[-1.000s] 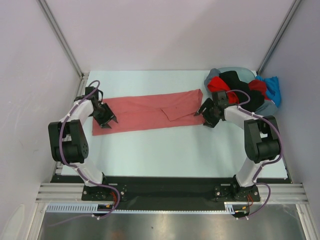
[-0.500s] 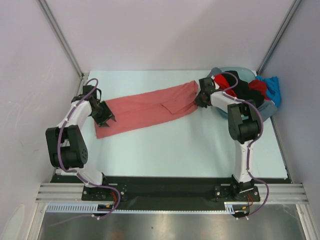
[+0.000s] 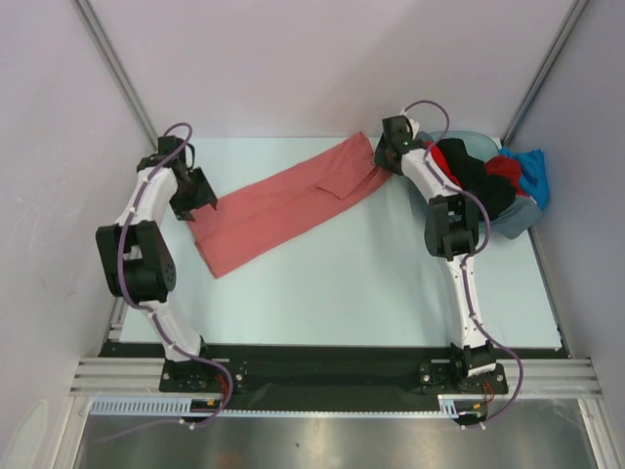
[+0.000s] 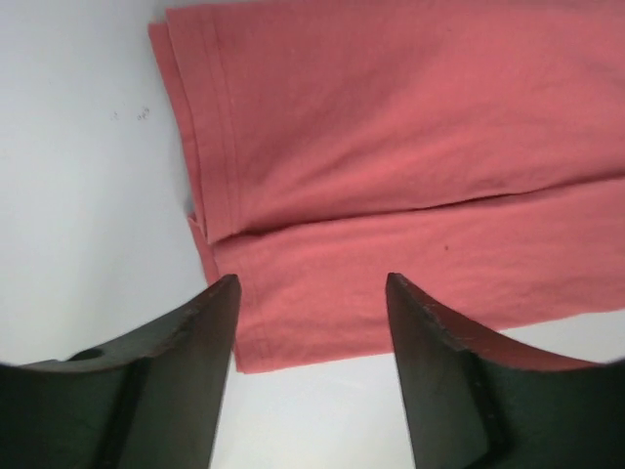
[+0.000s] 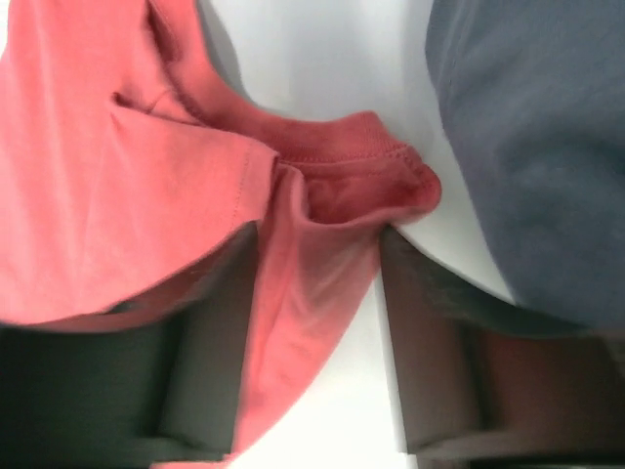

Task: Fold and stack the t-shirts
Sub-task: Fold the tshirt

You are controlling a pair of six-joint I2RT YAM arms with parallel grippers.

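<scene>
**Left side.** The left gripper (image 4: pixel 311 288) hangs over the hem end of the salmon-red t-shirt (image 3: pixel 283 200). Its jaws are spread and hold nothing. The cloth under them lies flat on the table (image 3: pixel 322 293), with 2 layers showing at the hem.

**Centre.** The shirt is already narrowed into 1 long strip. It lies slantwise, its near end at the left and its far end up at the right. A loose flap sits on top toward the right half.

**Right side.** The right gripper (image 5: pixel 317 234) is at the far end of the strip. Its jaws stand partly apart with a bunch of salmon cloth between them. Whether they bite on it cannot be told. That end is rumpled, not flat.

**Far right.** The other t-shirts (image 3: pixel 469 174) are heaped in the basin (image 3: pixel 524 217), just beside the right gripper.

**Judgement.** The step in hand appears to be the crosswise fold of the strip. To do it well:
- Pull the strip taut between both ends and lay it square to the table edge first.
- Flatten the bunched right end.
- Pinch both layers at the left hem, not the top layer alone.
- Keep the right arm off the basin heap, so that no other shirt is dragged out.
</scene>
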